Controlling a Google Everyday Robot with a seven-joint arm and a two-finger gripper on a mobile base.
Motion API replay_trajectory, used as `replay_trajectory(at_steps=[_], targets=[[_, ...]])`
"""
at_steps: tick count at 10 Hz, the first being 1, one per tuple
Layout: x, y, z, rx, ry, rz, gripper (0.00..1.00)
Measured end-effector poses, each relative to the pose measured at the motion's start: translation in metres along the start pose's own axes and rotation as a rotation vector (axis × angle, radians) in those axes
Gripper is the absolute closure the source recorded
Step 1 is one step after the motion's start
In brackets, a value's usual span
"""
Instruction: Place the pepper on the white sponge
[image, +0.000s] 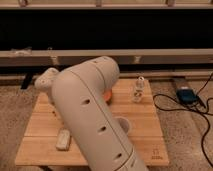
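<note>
– Since the arm (92, 120) fills the middle of the camera view, where is the gripper?
– Behind that thick white link, I judge, over the wooden table (145, 135) toward its far left corner, where the arm's rounded end (46, 80) pokes out. Its jaws stand wide apart, and nothing shows in them.
– And the pepper?
– I can't pick it out. The arm covers the left middle of the table, so it probably lies there. Whether it sits under the gripper or beside it I cannot tell.
– The white sponge (63, 139)?
– Flat near the front left corner, just left of the arm. An orange bowl (108, 95) peeks out toward the far edge. A small clear bottle (138, 90) stands near the far right corner, and a white cup (125, 127) sits by the arm.
– How will the pepper handle?
– Light and fairly stiff, I'd expect, but glossy and tapered, so it can slip or roll. It is best pinched across its thick middle, jaws crosswise to its length. The sponge looks soft and light, so set the pepper down gently or the sponge may shift.
</note>
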Motion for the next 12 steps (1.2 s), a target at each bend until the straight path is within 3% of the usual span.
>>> replay_trajectory(at_steps=[2, 3, 6, 10, 12], targets=[[0.003, -0.002, 0.009, -0.023, 0.012, 0.013, 0.21], [0.004, -0.002, 0.011, -0.031, 0.018, 0.015, 0.27], [0.015, -0.002, 0.015, -0.047, 0.022, 0.020, 0.57], [0.031, 0.006, -0.013, -0.028, -0.026, -0.004, 0.96], [0.041, 0.015, -0.037, -0.004, -0.055, -0.033, 1.00]])
